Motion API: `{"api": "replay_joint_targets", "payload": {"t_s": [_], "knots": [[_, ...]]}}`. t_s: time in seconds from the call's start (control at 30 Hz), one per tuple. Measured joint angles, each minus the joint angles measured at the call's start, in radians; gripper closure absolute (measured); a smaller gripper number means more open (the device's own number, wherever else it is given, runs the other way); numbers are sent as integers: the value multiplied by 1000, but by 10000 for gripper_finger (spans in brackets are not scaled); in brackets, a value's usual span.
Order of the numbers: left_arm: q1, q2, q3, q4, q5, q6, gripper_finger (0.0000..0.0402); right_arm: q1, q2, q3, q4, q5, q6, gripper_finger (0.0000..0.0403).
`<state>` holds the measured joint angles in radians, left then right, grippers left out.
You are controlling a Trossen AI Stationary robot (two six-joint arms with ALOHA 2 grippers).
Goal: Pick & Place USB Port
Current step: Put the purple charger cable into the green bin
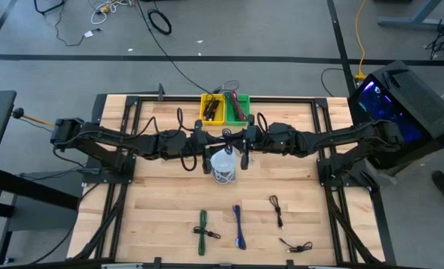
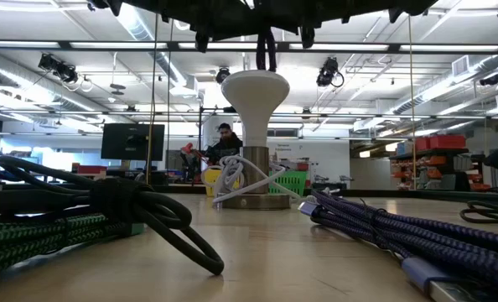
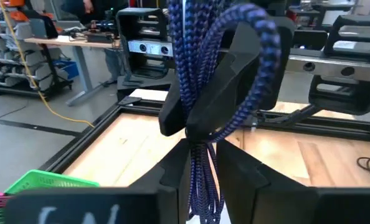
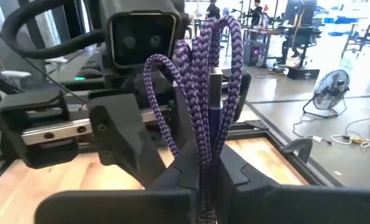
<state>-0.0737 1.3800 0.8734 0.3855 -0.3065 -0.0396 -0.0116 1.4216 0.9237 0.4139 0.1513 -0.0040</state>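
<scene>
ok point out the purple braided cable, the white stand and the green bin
purple braided cable (image 4: 197, 93), right wrist view, on the looped braid above the fingers
white stand (image 2: 255, 92), low view, on its flared white top
green bin (image 1: 239, 109), high view, on its right rim
</scene>
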Motion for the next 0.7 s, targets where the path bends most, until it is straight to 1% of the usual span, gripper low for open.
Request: {"api": "replay_joint_targets", "payload": {"t_s": [0.07,0.13,0.23,0.4,0.5,0.6,0.7], "knots": [[1,-20,0,-31,-2,5,317,-26,0,0,-6,-22,3,391],[-2,-42,4,-39,-10,22,315,-62,0,-1,-19,-20,5,391],[-8,-90,0,-137,-35,26,316,-125,0,-2,-44,-15,24,391],[-20,-154,1,-255,-52,24,324,-262,1,-3,-97,-52,42,391],[-22,-173,0,-346,-54,4,328,-344,1,-3,-106,-73,49,391],[-21,-174,1,-390,-58,-25,331,-418,1,-3,-114,-83,63,391],[-20,-170,1,-393,-59,-28,331,-480,10,-2,-123,-107,81,391]]}}
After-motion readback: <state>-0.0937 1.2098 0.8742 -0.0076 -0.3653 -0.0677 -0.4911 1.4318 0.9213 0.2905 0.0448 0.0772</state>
